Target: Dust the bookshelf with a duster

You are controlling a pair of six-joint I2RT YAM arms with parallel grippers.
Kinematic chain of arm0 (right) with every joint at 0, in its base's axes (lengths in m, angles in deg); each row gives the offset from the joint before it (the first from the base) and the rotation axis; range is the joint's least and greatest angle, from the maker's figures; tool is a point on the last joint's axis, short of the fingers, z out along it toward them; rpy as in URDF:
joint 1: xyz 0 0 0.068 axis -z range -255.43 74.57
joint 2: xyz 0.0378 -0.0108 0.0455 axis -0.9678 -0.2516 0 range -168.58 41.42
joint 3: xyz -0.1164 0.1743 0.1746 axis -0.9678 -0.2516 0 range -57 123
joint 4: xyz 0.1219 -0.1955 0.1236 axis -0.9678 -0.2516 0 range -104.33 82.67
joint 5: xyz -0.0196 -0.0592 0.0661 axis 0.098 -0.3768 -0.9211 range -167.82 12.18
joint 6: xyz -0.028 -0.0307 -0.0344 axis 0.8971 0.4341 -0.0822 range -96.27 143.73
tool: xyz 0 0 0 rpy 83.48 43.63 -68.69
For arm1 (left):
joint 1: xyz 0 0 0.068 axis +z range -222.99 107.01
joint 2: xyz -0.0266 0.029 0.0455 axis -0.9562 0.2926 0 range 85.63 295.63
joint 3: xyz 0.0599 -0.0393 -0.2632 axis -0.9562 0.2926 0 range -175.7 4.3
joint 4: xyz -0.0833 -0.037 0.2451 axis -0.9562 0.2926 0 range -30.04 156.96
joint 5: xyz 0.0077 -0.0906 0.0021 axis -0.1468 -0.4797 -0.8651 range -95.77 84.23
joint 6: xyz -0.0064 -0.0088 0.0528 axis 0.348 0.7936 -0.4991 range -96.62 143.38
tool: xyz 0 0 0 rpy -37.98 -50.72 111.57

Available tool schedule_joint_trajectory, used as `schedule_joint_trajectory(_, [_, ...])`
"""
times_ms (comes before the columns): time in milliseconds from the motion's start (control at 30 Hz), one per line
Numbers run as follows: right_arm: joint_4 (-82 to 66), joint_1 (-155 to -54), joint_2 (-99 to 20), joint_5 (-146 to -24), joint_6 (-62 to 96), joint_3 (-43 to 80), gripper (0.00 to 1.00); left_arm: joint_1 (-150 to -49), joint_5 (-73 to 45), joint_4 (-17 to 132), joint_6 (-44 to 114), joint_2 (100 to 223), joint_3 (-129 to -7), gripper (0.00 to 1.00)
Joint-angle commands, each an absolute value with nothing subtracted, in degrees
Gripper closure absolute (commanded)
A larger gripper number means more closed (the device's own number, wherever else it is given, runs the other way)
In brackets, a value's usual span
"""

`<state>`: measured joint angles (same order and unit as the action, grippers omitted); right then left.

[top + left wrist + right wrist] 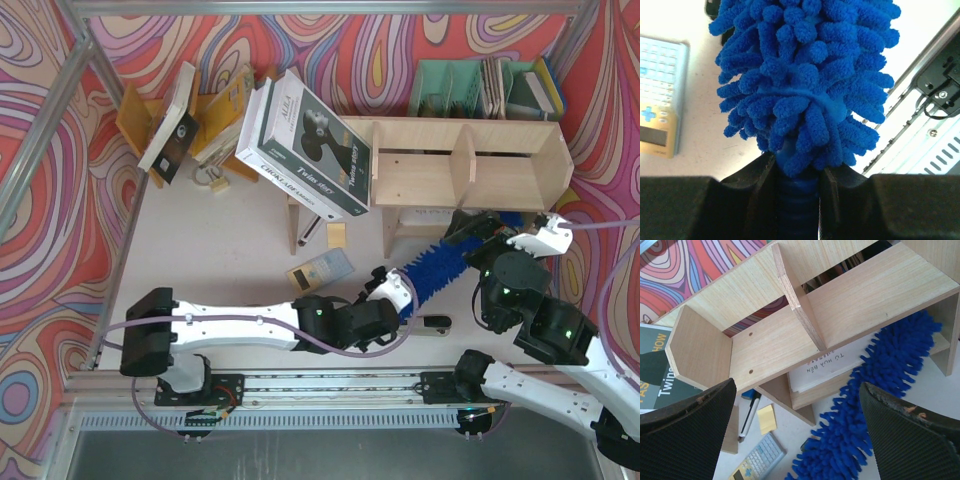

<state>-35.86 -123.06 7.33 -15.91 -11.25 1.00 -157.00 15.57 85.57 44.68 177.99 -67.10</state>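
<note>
Your left end effector [797, 175] was shut tight on the slim handle of the duster [805, 75]. It sat in front of the bookshelf [470, 160], low over the bench [220, 240]. The blue duster ran from that grip up toward the bookshelf. Its fluffy tip reached into the low level, near the leg on the right side. Your right end effector [796, 387] hung just in front of the bookshelf, above the duster, with its two fingers spread wide and nothing between them. A calculator [655, 105] lay on the bench in front of the bookshelf, off to the left of the duster. A yellow sticky note [767, 418] and a pen [749, 415] lay by the bookshelf's left leg.
</note>
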Motion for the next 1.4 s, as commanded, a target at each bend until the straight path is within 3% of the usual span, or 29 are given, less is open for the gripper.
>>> schedule_joint_trajectory(0, [-36.72,-122.86,7.89,-14.47,-12.04,0.49,0.01,-156.29,22.81,81.94,44.27,171.73,-63.57,1.00])
schedule_joint_trajectory(233, [-36.68,-122.88,8.11,-14.65,-12.28,0.48,0.01,-151.97,25.08,81.18,48.72,167.01,-59.12,1.00])
schedule_joint_trajectory(567, [-37.28,-122.88,8.40,-14.67,-12.69,0.58,0.01,-149.37,18.64,85.38,47.93,177.39,-66.83,1.00])
schedule_joint_trajectory(933, [-37.74,-122.89,8.85,-14.10,-12.86,0.31,0.01,-155.78,14.43,85.80,41.88,180.08,-71.77,1.00])
schedule_joint_trajectory(1367, [-37.05,-122.88,8.20,-14.17,-12.39,0.62,0.01,-158.03,26.93,81.77,43.60,173.08,-65.14,1.00])
